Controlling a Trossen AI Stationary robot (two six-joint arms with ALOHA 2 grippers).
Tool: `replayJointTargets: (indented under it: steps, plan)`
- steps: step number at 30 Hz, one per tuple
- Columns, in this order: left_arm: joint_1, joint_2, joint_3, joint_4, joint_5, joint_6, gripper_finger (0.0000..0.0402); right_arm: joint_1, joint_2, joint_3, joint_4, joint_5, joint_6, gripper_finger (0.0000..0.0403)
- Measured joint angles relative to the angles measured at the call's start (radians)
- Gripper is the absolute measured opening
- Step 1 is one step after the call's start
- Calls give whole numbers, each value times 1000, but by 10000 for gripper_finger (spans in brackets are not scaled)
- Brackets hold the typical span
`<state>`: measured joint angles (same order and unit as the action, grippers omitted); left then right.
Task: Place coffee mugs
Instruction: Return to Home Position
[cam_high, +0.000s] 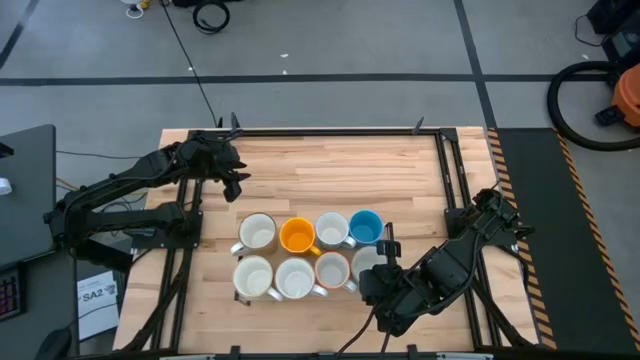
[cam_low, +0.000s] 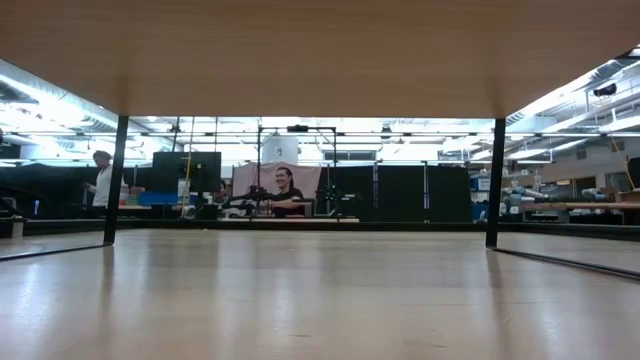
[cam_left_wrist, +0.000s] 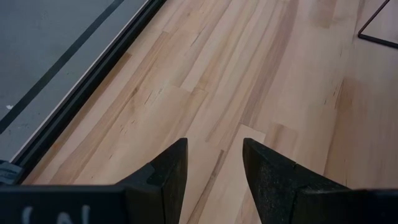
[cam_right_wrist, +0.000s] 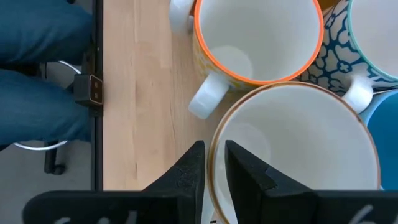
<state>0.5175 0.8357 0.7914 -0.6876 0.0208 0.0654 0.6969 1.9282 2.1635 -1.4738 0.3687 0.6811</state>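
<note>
Left gripper (cam_high: 238, 186) hovers, fingers (cam_left_wrist: 168, 180) apart (right gripper (cam_high: 386, 258) reaches inward).

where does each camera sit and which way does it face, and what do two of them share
high: above the wooden top, straight down; both arms show, left gripper and right gripper.
low: at table-top height, level under a wooden board into the room; no robot part shows.
left wrist: on the left arm, down at the wooden top; its own gripper open.
right wrist: on the right arm, down into the mugs; its own gripper at the cream mug's rim.
shared: high and right wrist both show the blue mug.
</note>
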Motion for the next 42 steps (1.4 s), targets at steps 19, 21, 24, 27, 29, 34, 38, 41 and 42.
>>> replayJointTargets:
  steps: [19, 21, 24, 27, 29, 34, 38, 41, 42]
  plan:
    - [0, 0, 0, 0, 0, 0, 160, 0, 0, 0, 0, -4, 33, 119]
    - [0, 0, 0, 0, 0, 0, 160, 0, 0, 0, 0, -4, 22, 128]
    - [0, 0, 0, 0, 0, 0, 160, 0, 0, 0, -1, -12, -3, 132]
    - [0, 0, 0, 0, 0, 0, 160, 0, 0, 0, 0, -26, -8, 132]
    - [0, 0, 0, 0, 0, 0, 160, 0, -1, 0, -1, -29, -9, 132]
    - [0, 0, 0, 0, 0, 0, 160, -2, -17, 29, 0, -33, -11, 133]
    - [0, 0, 0, 0, 0, 0, 160, -5, -38, 91, -2, -71, -54, 133]
    - [0, 0, 0, 0, 0, 6, 160, -14, -69, 147, -5, -127, -151, 133]
    - [0, 0, 0, 0, 0, 8, 160, -18, -83, 168, -6, -152, -191, 132]
